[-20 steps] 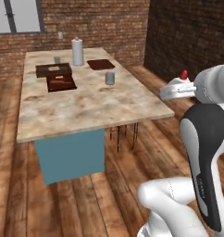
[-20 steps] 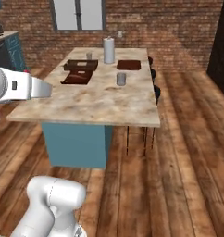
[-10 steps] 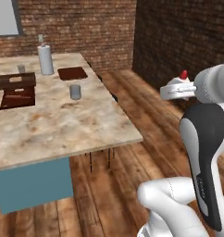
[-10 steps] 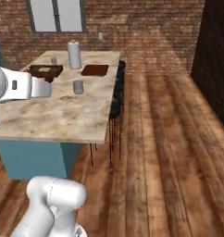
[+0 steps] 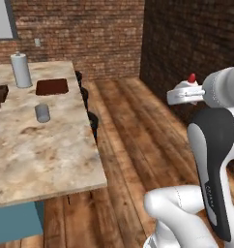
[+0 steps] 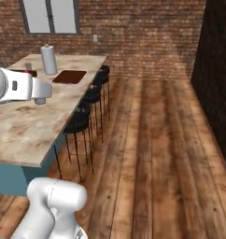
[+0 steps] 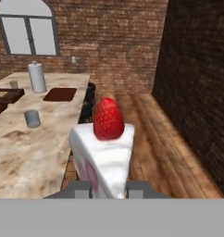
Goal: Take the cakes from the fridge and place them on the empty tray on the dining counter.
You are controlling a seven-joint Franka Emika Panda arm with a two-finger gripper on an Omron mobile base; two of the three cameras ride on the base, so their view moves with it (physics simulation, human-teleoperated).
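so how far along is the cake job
Done: one cake is out of the fridge, clamped in the gripper. In hand: it is carried beside the dining counter. Left: set it on the empty tray, which holds nothing yet; then the second cake.

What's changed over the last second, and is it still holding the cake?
The base has swung right, so the dining counter has slid leftward in both base views; nothing on it moved. The gripper stays shut on the cake, and the empty tray stays bare.

No text, label, brand, number or sign can be read on anything here.
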